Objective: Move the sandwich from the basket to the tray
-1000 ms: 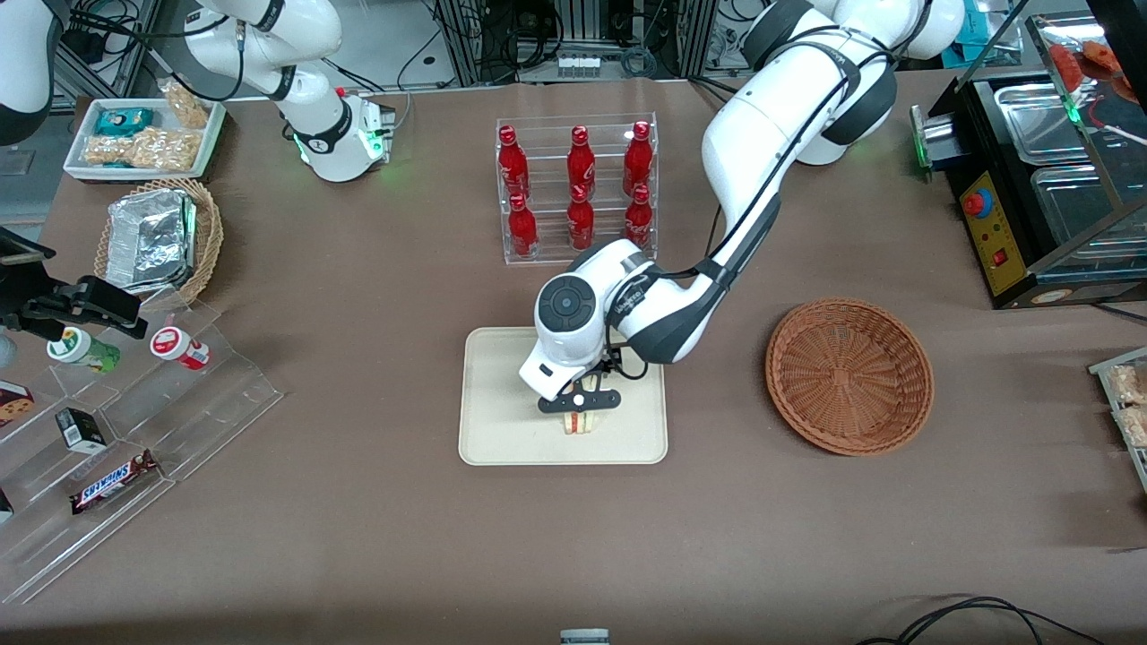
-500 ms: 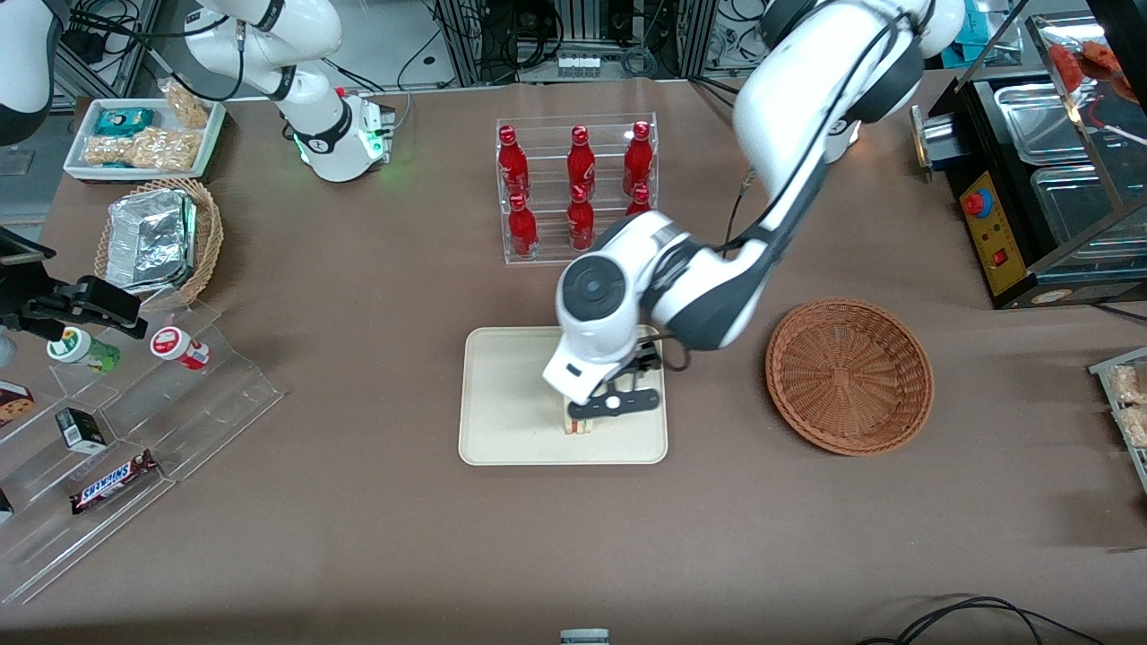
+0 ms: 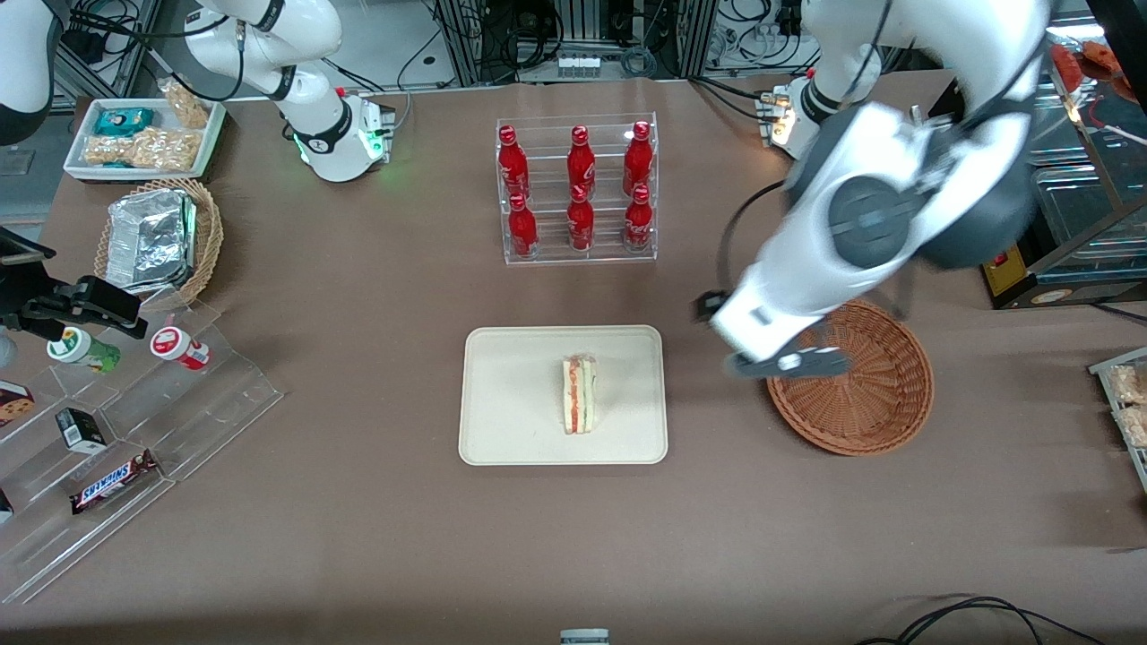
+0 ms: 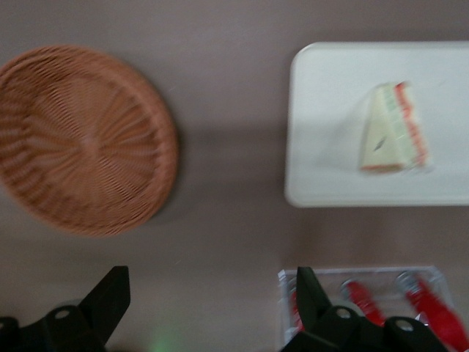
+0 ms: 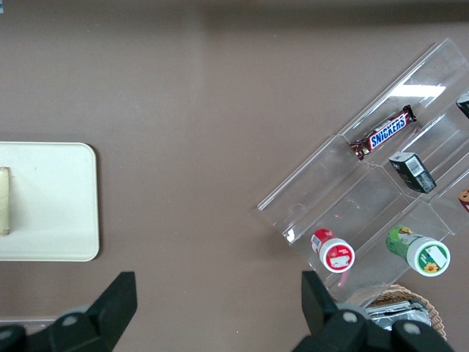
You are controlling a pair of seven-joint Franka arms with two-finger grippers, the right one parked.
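The small triangular wedge sandwich [image 3: 580, 395] of white bread with orange-red and pale green filling layers lies on the large flat cream-beige rectangular plastic tray [image 3: 502, 403], near the middle of the tray. Nothing touches it. In the left wrist view the same sandwich [image 4: 393, 130] rests flat on the tray [image 4: 322, 132], its layered edge turned away from the basket.

The left arm's gripper [image 3: 787, 363] hangs in the air above the rim of the round shallow reddish-brown woven wicker basket [image 3: 860, 394], at the part of the rim closest to the tray, well apart from the sandwich. Its fingers [image 4: 108, 301] stand spread wide with nothing between them; the left wrist view shows only bare brown bench [image 4: 227, 242] in the gap. The basket [image 4: 80, 139] holds nothing visible inside.

Farther from the front camera than the tray stands a clear acrylic rack of red bottles [image 3: 578, 188]. Toward the parked arm's end of the bench are a stepped clear acrylic display [image 3: 134, 421] with a Snickers bar [image 3: 112, 482] and small jars, a lighter tan wicker basket with a foil container [image 3: 157, 240], and a white tray of snack packets [image 3: 143, 136].
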